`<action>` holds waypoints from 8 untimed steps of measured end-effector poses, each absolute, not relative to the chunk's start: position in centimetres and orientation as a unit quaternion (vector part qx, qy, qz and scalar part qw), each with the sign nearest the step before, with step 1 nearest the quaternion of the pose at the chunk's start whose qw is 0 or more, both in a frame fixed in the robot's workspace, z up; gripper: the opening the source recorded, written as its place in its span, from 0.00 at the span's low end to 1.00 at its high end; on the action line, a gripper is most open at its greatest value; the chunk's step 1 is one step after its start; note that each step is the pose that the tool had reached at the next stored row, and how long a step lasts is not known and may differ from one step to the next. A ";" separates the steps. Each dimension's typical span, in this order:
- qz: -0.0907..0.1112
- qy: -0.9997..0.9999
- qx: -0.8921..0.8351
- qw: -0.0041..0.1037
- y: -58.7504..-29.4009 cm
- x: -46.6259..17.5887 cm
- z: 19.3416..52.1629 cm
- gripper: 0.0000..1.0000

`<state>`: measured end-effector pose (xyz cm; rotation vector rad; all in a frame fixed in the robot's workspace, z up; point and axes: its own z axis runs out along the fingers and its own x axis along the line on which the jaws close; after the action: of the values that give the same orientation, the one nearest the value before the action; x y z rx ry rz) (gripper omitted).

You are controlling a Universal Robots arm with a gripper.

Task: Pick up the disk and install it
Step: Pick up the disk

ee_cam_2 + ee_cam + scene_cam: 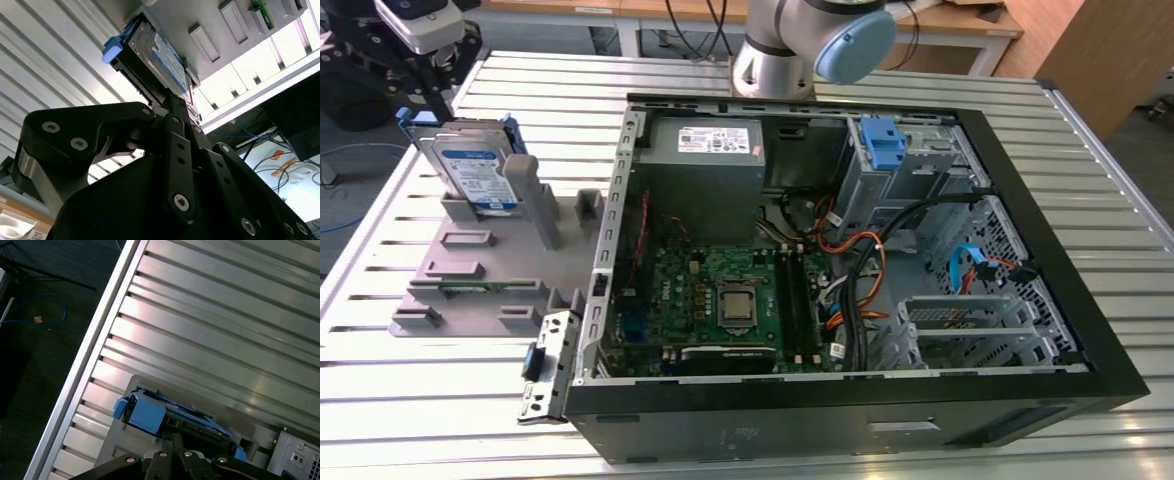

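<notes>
1. The slatted metal table (440, 420) carried the case, the holder and the disk.
2. The open computer case (1121, 385) lay on it, toward the exterior view's right.
3. A grey holder (460, 265) sat just beside the case.
4. The gripper (427, 108) hung at the disk's top edge; I couldn't tell whether it was clamped.
5. The disk (478, 175) stood upright in the holder.

A ribbed metal table (1121, 180) stands before wooden desks (961, 24), above a dark floor (30, 365) with a blue cable (56, 310).
</notes>
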<state>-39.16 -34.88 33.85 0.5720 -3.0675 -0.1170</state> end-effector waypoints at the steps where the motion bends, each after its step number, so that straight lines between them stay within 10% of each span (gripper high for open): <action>1: -0.037 -0.982 0.186 0.010 -34.9 -39.2 33.9 0.11; 8: -0.037 -0.982 0.187 0.010 -34.9 -39.2 33.9 0.11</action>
<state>-39.16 -34.88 33.86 0.5836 -3.0649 -0.1168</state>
